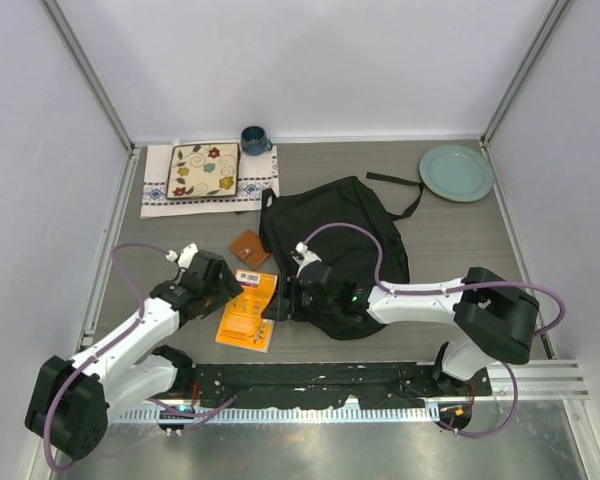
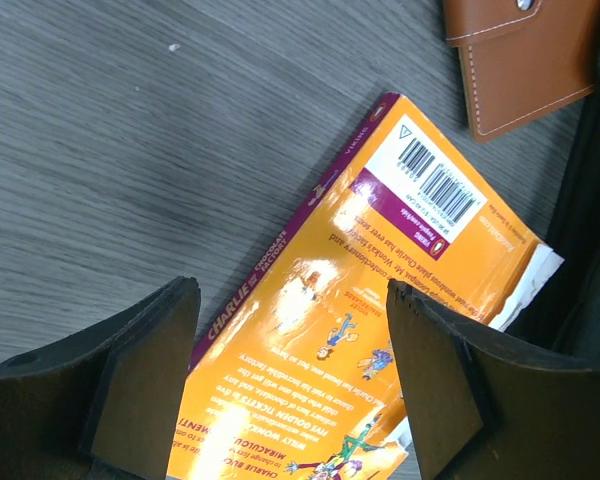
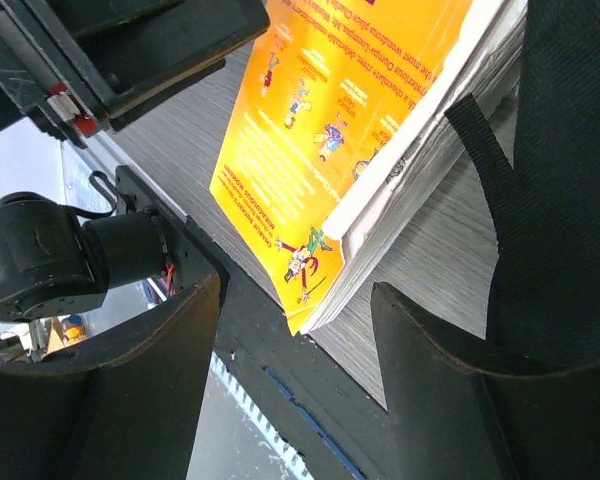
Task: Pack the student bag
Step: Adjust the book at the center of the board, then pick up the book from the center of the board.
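Observation:
The student bag (image 1: 342, 240), a big black backpack, lies mid-table with a strap trailing toward the back right. Left of it an orange paperback (image 1: 248, 310) lies back cover up. My left gripper (image 1: 220, 287) hovers over the book's left side, jaws open and empty. In the left wrist view the book (image 2: 380, 270) shows between and beyond that gripper (image 2: 292, 370). My right gripper (image 1: 283, 300) sits low at the book's right edge, against the bag's near left side. It (image 3: 295, 370) is open, with the book's corner (image 3: 320, 270) just ahead and bag fabric (image 3: 570, 180) at the right.
A brown leather wallet (image 1: 249, 248) lies behind the book, left of the bag. At the back left a patterned mat (image 1: 202, 171) rests on a white cloth, with a blue mug (image 1: 254, 139) at its right, by the back corner. A pale green plate (image 1: 456, 172) sits at the back right.

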